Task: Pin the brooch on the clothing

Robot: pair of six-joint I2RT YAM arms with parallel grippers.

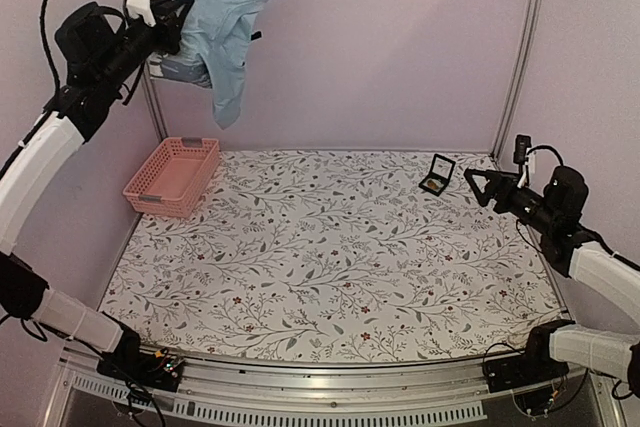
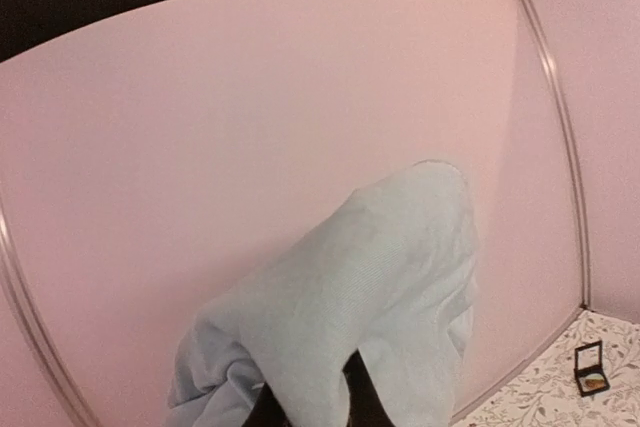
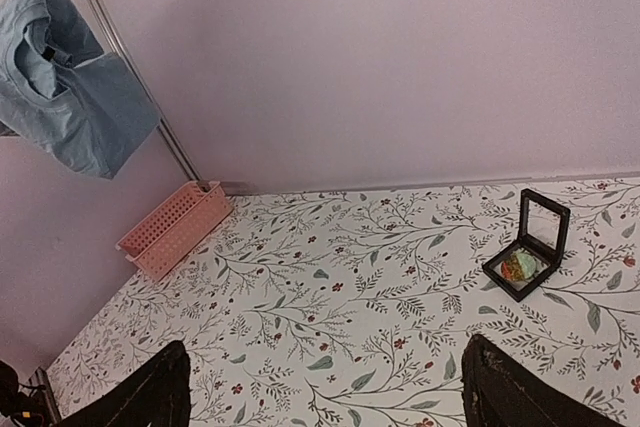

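Note:
My left gripper (image 1: 183,15) is raised high at the back left corner, shut on the clothing (image 1: 228,22), a light blue T-shirt that hangs bunched from it. In the left wrist view the clothing (image 2: 370,287) drapes over the dark fingers (image 2: 368,397) and hides most of them. The brooch (image 1: 434,186), tiny and orange-green, lies in an open black case (image 1: 443,164) on the table at the back right. My right gripper (image 1: 473,185) hovers open just right of the case. The right wrist view shows the brooch (image 3: 519,266) in its case (image 3: 543,199) ahead and to the right of the fingers (image 3: 500,387).
A pink plastic basket (image 1: 172,175) stands at the table's back left, below the hanging shirt; it also shows in the right wrist view as the basket (image 3: 170,227). A floral cloth (image 1: 330,257) covers the table. Pale walls and metal posts close off the back and sides.

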